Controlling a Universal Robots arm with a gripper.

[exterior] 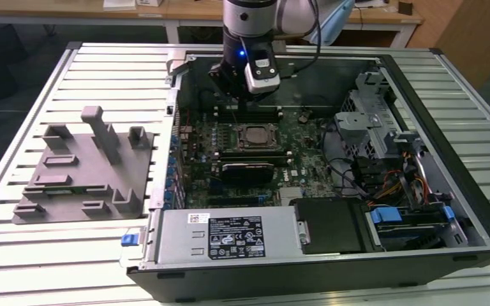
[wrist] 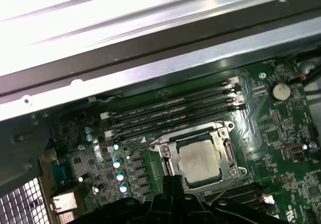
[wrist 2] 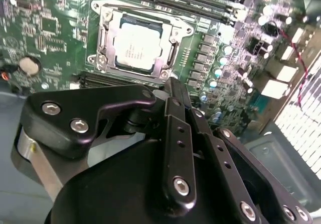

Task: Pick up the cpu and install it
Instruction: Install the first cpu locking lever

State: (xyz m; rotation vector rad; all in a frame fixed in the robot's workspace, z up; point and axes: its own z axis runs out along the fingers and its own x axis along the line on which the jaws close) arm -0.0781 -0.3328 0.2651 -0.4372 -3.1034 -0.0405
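One labelled power supply (exterior: 228, 236) lies along the case's near edge, its print too small to read. Farther in, the cpu (exterior: 254, 135) lies flat in the motherboard socket (wrist 2: 103, 35), silver top up; it is square, with no long axis, and its faint print is unreadable. Just beyond it hangs the gripper (exterior: 243, 99), pressed together and empty.

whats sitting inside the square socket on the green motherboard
A small flat square cpu with a pale silver metal top lies inside the socket frame. What is beneath the chip is covered by it.
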